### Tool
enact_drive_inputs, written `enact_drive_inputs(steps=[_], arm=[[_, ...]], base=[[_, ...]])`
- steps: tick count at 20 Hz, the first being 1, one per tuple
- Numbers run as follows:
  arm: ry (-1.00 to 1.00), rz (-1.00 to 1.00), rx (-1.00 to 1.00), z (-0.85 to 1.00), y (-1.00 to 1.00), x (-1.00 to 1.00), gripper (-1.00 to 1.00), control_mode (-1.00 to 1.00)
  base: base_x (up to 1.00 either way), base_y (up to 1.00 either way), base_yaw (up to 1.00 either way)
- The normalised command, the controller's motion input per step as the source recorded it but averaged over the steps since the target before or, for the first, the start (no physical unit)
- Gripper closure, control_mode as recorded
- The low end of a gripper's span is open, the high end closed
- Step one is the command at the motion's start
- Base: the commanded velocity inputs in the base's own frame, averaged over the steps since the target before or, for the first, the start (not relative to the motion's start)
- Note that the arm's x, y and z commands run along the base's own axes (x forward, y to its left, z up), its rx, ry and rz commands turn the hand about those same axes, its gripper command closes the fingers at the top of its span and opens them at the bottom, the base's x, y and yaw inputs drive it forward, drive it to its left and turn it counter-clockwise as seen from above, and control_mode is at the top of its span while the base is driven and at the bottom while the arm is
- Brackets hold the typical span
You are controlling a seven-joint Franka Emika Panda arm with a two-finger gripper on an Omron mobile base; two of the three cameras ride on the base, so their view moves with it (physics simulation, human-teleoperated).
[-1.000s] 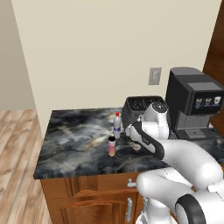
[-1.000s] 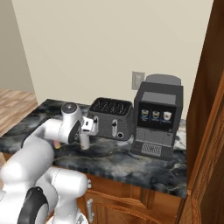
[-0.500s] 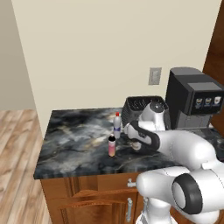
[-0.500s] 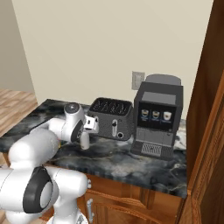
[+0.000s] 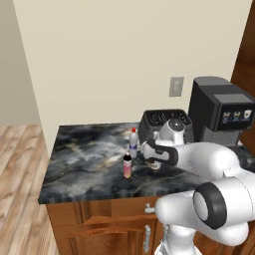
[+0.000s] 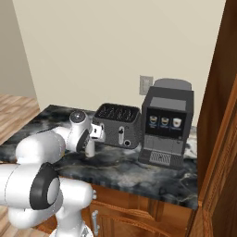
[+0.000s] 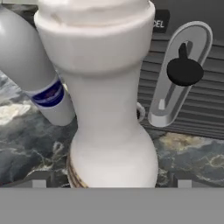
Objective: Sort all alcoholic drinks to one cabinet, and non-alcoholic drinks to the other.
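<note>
- The cabinet (image 6: 216, 115) stood upright at the right end of the bench (image 5: 84, 159), its long axis vertical and its reddish-brown side turned towards the machines. I could not tell which way its door faced.
- One tall cabinet was to be seen. On the bench there were three bottles, one toaster (image 6: 118, 122) and one coffee machine (image 6: 166, 125). One socket (image 5: 176, 86) sat on the wall.
- The bottles were a white bottle (image 7: 109, 109) with a broad cap, a pale bottle (image 5: 133, 142) with a red cap and a blue band, and a small pinkish bottle (image 5: 127, 167) with a dark cap. All three stood upright.
- The cabinet lay well to the right of the claw (image 7: 110, 180), with the toaster and the coffee machine between them.
- The claw was released, spread wide at the toaster's front. The white bottle stood between its fingertips (image 7: 39, 180), with a gap showing on either side.
- The pale bottle stood just beside the white one, and the pinkish one stood nearer the bench's front edge.
</note>
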Motion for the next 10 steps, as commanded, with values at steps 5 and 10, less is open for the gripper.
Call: enact_drive_inputs(steps=[5, 10], arm=[[-0.01, 0.0, 0.0, -0.11, 0.0, 0.11, 1.0, -1.0], [0.0, 0.0, 0.0, 0.07, 0.0, 0.0, 1.0, -1.0]], base=[[0.0, 0.0, 0.0], [0.0, 0.0, 0.0]])
